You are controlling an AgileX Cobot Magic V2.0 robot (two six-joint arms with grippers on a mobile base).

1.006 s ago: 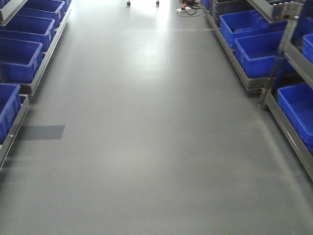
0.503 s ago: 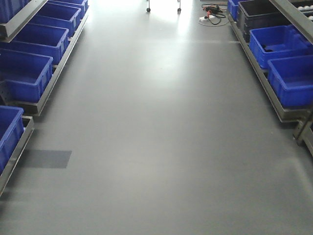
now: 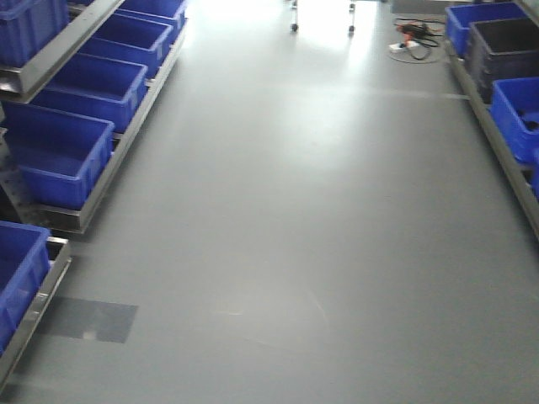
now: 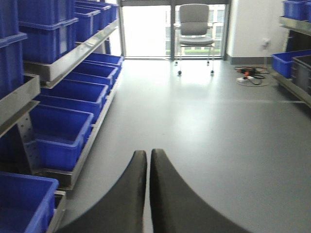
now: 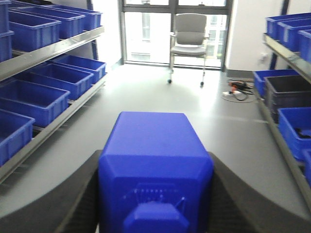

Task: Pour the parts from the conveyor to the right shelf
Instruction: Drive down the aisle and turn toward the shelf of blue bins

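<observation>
My right gripper (image 5: 155, 158) is shut on a bright blue cube-like part (image 5: 155, 141) with a square nub facing the camera; its dark fingers (image 5: 85, 194) press both sides. My left gripper (image 4: 147, 153) is shut and empty, its fingertips nearly touching above the grey floor. The right shelf (image 3: 501, 156) with deep blue bins runs along the right edge of the front view, and it also shows in the right wrist view (image 5: 284, 54). The conveyor is out of view. Neither gripper shows in the front view.
A left shelf (image 3: 101, 181) of blue bins lines the aisle's left side. An office chair (image 5: 188, 34) stands at the far end by the windows. A power strip with cables (image 3: 413, 46) lies on the floor near the right shelf. A dark floor patch (image 3: 88, 320) is at the lower left.
The front view has advanced along the aisle and swung left: the left shelf bins fill more of the frame, and the right shelf has slid toward the right edge.
</observation>
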